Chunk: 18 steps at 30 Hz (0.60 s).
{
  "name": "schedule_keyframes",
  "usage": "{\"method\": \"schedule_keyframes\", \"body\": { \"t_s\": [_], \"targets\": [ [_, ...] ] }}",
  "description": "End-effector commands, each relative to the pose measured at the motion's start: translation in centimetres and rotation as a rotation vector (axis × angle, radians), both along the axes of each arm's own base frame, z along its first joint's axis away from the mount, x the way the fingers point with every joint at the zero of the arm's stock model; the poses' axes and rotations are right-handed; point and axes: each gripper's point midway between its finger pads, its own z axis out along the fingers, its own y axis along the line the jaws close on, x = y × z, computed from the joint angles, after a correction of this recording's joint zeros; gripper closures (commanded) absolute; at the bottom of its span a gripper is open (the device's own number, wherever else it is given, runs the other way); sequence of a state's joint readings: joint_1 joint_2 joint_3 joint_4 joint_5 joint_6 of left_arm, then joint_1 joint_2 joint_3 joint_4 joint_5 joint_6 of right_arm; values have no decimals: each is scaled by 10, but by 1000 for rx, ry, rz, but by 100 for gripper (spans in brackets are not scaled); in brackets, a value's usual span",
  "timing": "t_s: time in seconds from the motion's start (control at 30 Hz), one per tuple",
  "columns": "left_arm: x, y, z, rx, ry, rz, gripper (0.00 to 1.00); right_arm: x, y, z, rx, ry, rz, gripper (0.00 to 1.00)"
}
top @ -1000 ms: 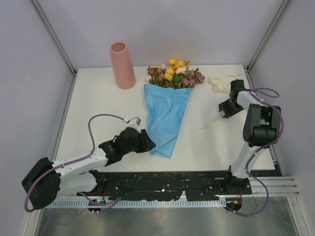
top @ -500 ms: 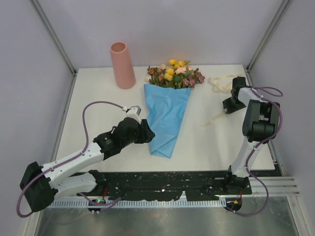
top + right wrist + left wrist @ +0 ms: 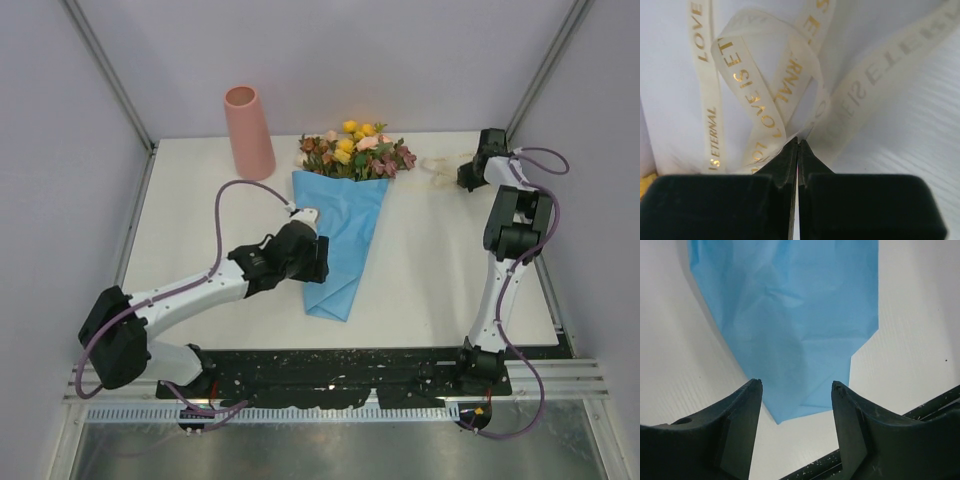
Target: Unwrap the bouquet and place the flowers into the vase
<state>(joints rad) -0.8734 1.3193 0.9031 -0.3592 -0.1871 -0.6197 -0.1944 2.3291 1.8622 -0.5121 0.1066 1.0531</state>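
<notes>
The bouquet (image 3: 345, 205) lies flat on the bench (image 3: 190, 210), its blue paper (image 3: 790, 325) tapering towards the near edge and its flowers (image 3: 355, 150) towards the back wall. The vase (image 3: 249, 132) stands upright just left of the blooms, apart from them. The left arm (image 3: 200, 290) holds its jaws moderately wide over the paper's narrow end, gripping nothing. At the far right corner the right arm (image 3: 510, 225) has its jaws closed on the cream ribbon (image 3: 765, 105)
</notes>
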Motion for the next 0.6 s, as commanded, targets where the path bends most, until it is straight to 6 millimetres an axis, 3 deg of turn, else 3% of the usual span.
{"method": "schedule_keyframes", "body": {
  "t_s": [0.0, 0.1, 0.17, 0.2, 0.23, 0.27, 0.3, 0.33, 0.37, 0.4, 0.43, 0.47, 0.57],
  "targets": [
    [16, -17, 17, 128, -79, -72, 37, 46, 0, 27, 34, -160, 45, 95],
    [24, -34, 23, 198, -130, -98, 34, 61, 16, 54, 59, -251, 157, 93],
    [27, -47, 25, 238, -154, -120, 33, 52, 24, 68, 69, -270, 200, 84],
    [27, -55, 27, 256, -172, -130, 32, 47, 29, 91, 73, -304, 217, 81],
    [27, -62, 26, 276, -179, -142, 32, 37, 31, 84, 79, -292, 223, 73],
    [29, -69, 27, 292, -188, -149, 31, 30, 32, 106, 69, -327, 223, 67],
    [30, -74, 26, 307, -192, -155, 31, 18, 33, 97, 79, -303, 212, 58],
    [31, -82, 26, 316, -192, -164, 31, 10, 32, 118, 70, -336, 207, 53],
    [32, -86, 24, 328, -191, -166, 31, -2, 32, 105, 73, -300, 196, 47],
    [33, -91, 17, 347, -186, -166, 30, -13, 31, 120, 61, -302, 189, 44],
    [33, -94, 15, 350, -185, -153, 29, -26, 26, 114, 56, -270, 166, 39],
    [33, -97, 13, 345, -183, -149, 29, -34, 26, 123, 52, -275, 166, 37],
    [31, -104, 7, 343, -195, -150, 28, -60, 27, 120, 63, -236, 185, 25]
  ]
}}
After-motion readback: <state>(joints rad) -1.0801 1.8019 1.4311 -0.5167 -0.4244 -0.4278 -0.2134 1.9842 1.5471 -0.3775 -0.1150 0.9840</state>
